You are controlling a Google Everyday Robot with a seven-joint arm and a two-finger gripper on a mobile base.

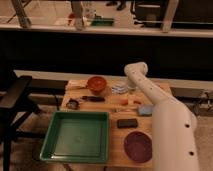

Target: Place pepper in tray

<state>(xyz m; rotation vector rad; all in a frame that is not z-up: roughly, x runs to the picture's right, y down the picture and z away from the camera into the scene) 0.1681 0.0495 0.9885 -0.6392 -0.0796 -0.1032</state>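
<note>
Hovering over the worktop's (pixel 116 144) 1 o'clock area, the jaws sit just beyond the pepper (pixel 125 102), presumably lining up a grasp; open or closed cannot be told. Pepper lies well apart from tray (pixel 75 114) at 7 o'clock.

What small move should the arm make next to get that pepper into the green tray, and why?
Probably move the gripper a little nearer to the pepper. The gripper hangs just beyond it near the far edge of the table, while the pepper lies on the wood, outside the green tray at the near left. A pick-up has to come before any carry.
</note>
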